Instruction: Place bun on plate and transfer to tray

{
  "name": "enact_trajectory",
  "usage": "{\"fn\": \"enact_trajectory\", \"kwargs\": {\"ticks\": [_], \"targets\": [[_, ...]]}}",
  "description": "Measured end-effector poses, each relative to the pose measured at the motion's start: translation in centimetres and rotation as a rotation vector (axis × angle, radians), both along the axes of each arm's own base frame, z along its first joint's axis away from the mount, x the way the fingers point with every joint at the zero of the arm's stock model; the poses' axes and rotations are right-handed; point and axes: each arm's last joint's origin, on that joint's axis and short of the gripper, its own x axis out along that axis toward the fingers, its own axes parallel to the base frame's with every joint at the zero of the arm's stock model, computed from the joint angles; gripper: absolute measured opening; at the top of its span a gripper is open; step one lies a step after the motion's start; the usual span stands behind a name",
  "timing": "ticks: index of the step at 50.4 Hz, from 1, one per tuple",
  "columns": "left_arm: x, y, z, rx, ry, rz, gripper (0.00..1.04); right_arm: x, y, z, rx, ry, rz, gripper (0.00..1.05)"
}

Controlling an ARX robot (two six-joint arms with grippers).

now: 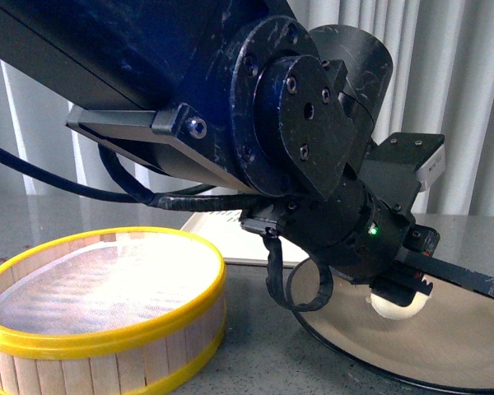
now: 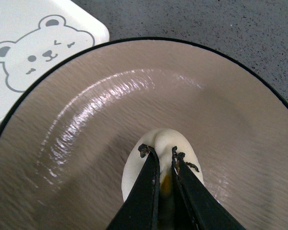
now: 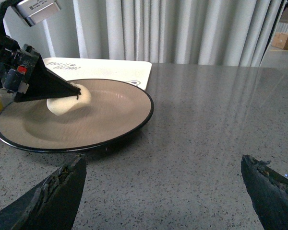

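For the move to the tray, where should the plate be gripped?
The plate rim nearest the right gripper, approached low: the edge looks raised off the table, and the bun and left gripper sit at the other side.

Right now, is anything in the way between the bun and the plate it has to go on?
No. The left tool grips the bun right over the plate, and nothing else lies on the plate's bare inside. The tray lies close by the plate's rim.
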Motion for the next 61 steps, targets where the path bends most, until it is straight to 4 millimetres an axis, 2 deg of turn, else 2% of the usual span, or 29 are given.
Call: {"fn": "enact_trajectory", "kwargs": {"ticks": [14,16,22,31,36,45,54,61], "targets": [[-0.2,-0.7,-0.8,0.023,0.014,0.006,0.06,0.0,0.0,0.0,0.000,0.000,0.000,0.96],[-0.2,-0.7,-0.9,0.024,0.017,0.004,0.12,0.0,0.0,0.0,0.000,0.000,0.000,0.96],[-0.5,-1.3,-1.1,0.008,0.028,-0.019,0.36,0.0,0.0,0.0,0.000,0.000,0.000,0.96],[-0.8,-1.7,-0.9,-0.016,0.034,-0.031,0.60,0.0,0.0,0.0,0.000,0.000,0.000,0.96],[-0.9,-1.8,-0.9,-0.027,0.039,-0.033,0.79,0.0,0.0,0.0,0.000,0.000,0.000,0.96],[-0.6,-1.9,-0.1,-0.060,0.036,-0.023,1.00,0.0,0.0,0.0,0.000,0.000,0.000,0.96],[0.4,-1.6,1.9,-0.152,-0.010,0.019,0.98,0.0,0.0,0.0,0.000,0.000,0.000,0.96],[1.7,-0.6,4.1,-0.244,-0.054,0.098,0.98,0.0,0.0,0.0,0.000,0.000,0.000,0.96]]}}
